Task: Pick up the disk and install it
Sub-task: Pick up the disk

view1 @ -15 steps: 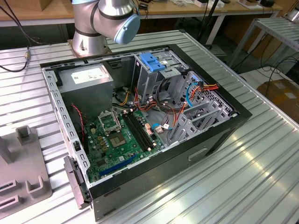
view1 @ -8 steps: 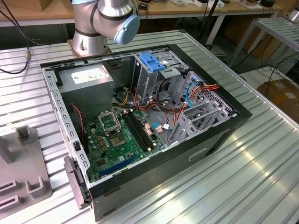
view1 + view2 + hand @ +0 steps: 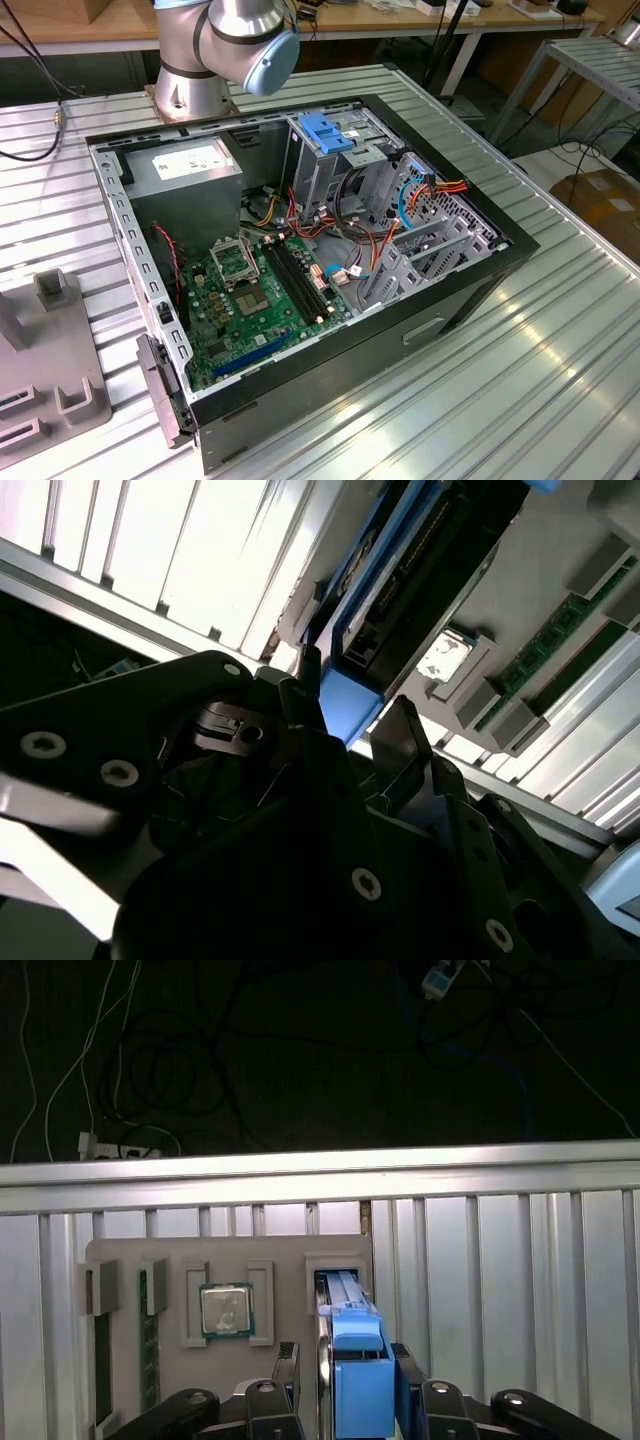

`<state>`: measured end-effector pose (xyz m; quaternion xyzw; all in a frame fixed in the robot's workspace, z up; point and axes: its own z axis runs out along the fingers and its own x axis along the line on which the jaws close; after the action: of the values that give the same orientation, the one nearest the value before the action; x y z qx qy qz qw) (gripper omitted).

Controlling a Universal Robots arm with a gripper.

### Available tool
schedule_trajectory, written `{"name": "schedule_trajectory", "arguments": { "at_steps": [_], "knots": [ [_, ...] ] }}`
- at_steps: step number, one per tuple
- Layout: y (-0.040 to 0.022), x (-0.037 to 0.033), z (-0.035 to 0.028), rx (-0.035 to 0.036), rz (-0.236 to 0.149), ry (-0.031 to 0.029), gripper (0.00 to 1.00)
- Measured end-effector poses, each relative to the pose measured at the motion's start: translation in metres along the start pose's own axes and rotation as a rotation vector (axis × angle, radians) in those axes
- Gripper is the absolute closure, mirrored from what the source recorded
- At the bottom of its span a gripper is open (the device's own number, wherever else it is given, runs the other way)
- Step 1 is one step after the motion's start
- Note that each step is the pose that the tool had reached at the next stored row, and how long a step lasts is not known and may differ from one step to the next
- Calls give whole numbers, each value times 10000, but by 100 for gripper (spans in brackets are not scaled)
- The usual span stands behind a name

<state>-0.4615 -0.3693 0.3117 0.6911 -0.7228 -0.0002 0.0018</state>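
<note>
**About to grip the disk at the tray slot**

The disk (image 3: 356, 1335) is seen in both wrist views, stood on edge in a slot of the grey tray (image 3: 280, 1250), with its blue rail turned toward the cameras. It is not yet clasped by the gripper (image 3: 345, 1365). The jaws are part open, one on each flat side of the disk, with a gap seen at the blue rail. In the second wrist view the dark body of the disk (image 3: 420, 570) is seen running away from the gripper (image 3: 352, 695) across the tray (image 3: 560, 550).

A processor chip (image 3: 227, 1310) is seated in a neighbouring pocket of the tray, and a green memory stick (image 3: 149, 1345) is held in a pocket beyond it. The tray is carried on the slatted metal worktop (image 3: 500, 1290).

In the exterior view an open computer case (image 3: 330, 400) is laid on the worktop (image 3: 500, 380), with the tray (image 3: 60, 370) at the exterior view's left. Inside the case, a drive cage (image 3: 325, 130) with a blue handle is fitted at the far side, and a grey power-supply box (image 3: 190, 170) is mounted beside it. The arm (image 3: 225, 40) is based beyond the case.
</note>
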Motion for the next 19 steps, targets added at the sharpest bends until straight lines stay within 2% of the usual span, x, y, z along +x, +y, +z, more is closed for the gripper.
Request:
{"name": "schedule_trajectory", "arguments": {
  "at_steps": [5, 12, 14, 16, 19],
  "knots": [
    [6, -33, 53, 4, -39, 0, 52],
    [17, -35, 128, 2, -67, 1, 52],
    [18, -35, 129, -1, -67, 3, 53],
    [18, -36, 132, 3, -67, 1, 63],
    [18, -35, 139, 2, -67, 5, 63]
  ]
}}
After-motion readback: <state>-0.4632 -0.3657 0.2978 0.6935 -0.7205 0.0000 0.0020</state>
